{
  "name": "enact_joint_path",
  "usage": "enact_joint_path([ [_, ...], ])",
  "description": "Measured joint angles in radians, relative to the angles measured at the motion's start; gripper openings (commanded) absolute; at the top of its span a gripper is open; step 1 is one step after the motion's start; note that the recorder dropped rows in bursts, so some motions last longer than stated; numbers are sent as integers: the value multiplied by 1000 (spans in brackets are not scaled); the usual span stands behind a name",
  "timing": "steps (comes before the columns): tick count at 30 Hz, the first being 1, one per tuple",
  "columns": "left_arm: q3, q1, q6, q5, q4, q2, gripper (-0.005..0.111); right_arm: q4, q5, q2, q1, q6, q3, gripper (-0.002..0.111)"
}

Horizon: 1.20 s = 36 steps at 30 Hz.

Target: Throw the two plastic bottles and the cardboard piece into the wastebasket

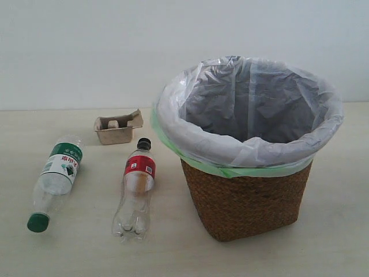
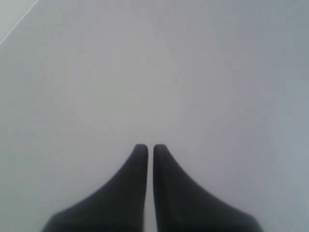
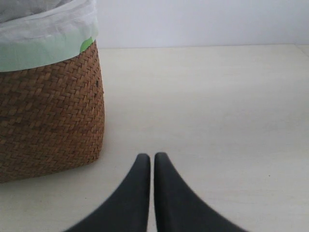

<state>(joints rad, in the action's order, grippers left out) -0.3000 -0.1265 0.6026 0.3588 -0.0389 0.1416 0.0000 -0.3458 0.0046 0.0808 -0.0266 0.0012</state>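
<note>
In the exterior view the wider bottle (image 1: 56,179) with green cap lies at the left, cap toward the front. The slimmer bottle (image 1: 136,187) with black cap and red label lies beside it, cap toward the back. The tan cardboard piece (image 1: 117,128) rests behind them. The wicker wastebasket (image 1: 248,196), lined with a white bag, stands at the right and shows in the right wrist view too, wastebasket (image 3: 48,111). No arm appears in the exterior view. My left gripper (image 2: 150,148) is shut, raised and tilted upward, facing a plain pale surface. My right gripper (image 3: 151,157) is shut, empty, near the basket's base.
A pale wooden table (image 1: 323,231) carries everything, and a white wall (image 1: 86,52) rises behind it. In the right wrist view bare tabletop (image 3: 217,111) stretches beside the basket.
</note>
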Motion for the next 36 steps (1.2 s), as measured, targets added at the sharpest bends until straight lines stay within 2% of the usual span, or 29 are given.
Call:
enact_joint_path([
  [4, -121, 0, -17, -81, -87, 130, 4, 0, 0, 0, 0, 0, 0, 0],
  [10, -285, 0, -21, -285, -210, 358, 4, 0, 0, 0, 0, 0, 0, 0],
  [15, -376, 0, -43, -434, -242, 556, 5, 0, 0, 0, 0, 0, 0, 0],
  [18, -408, 0, -126, -469, -246, 665, 21, 0, 0, 0, 0, 0, 0, 0],
  [23, -443, 0, -185, -515, -244, 848, 80, 0, 0, 0, 0, 0, 0, 0],
  [25, -464, 4, -189, -545, -242, 918, 97, 0, 0, 0, 0, 0, 0, 0],
  [26, -479, 11, -195, -567, -242, 958, 102, 0, 0, 0, 0, 0, 0, 0],
  [31, -574, 79, -293, -699, -202, 1140, 104, 0, 0, 0, 0, 0, 0, 0],
  [36, -683, 138, -529, -855, -14, 1270, 104, 0, 0, 0, 0, 0, 0, 0],
])
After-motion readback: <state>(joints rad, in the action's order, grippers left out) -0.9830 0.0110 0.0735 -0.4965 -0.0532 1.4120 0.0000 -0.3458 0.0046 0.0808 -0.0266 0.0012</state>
